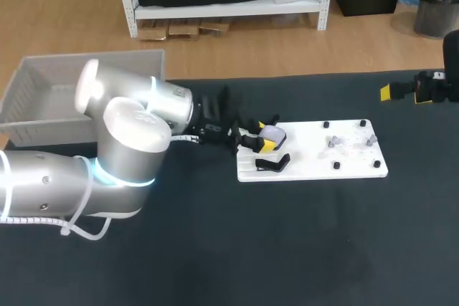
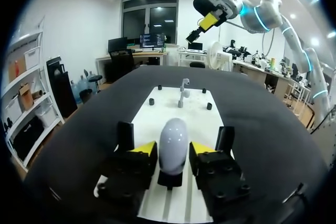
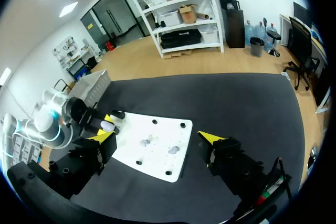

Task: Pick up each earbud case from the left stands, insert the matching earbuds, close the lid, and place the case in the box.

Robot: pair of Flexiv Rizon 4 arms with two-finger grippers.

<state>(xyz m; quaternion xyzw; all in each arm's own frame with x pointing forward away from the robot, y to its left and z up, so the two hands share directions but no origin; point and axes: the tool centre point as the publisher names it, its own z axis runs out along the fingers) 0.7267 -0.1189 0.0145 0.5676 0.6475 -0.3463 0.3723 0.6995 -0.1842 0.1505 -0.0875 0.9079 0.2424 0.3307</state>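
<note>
Here, earbud case (image 2: 173, 142) between open left fingers (image 2: 144, 151), slim gaps either side, right fingers (image 3: 106, 144) spread

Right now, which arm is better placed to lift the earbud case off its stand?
Left. The left gripper sits around the earbud case on its stand; the right gripper hangs far off, past the white board.

Pale lilac-grey case (image 2: 173, 142), black stand (image 1: 272, 164), white board (image 1: 344, 155), dark grey surface (image 1: 287, 249), light grey box (image 1: 43, 98). Right pincer (image 3: 157, 137) black, yellow tips. Left arm (image 1: 129, 141) silver-white.
</note>
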